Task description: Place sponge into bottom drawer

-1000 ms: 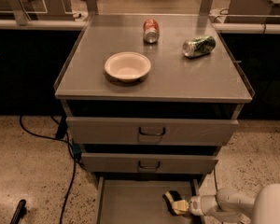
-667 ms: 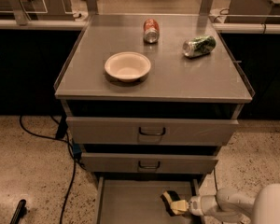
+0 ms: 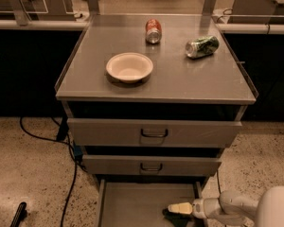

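Observation:
The bottom drawer (image 3: 130, 202) is pulled open at the foot of the grey cabinet, and its flat grey floor shows. My gripper (image 3: 180, 208) reaches in from the lower right on a white arm (image 3: 227, 206), low over the drawer's right front part. The sponge (image 3: 173, 215) shows as a small dark shape just under and left of the gripper's pale tip, inside the drawer. I cannot tell whether it rests on the floor or is still held.
The two upper drawers (image 3: 154, 132) (image 3: 151, 166) are closed. On the cabinet top (image 3: 189, 82) stand a white bowl (image 3: 129, 67), a red can (image 3: 153, 30) and a crushed green can (image 3: 202, 46). A black cable (image 3: 72, 174) runs along the floor at the left.
The dark sponge shape was above and left of the gripper's tip; now it sits below the tip, lower in the drawer. The gripper has barely moved.

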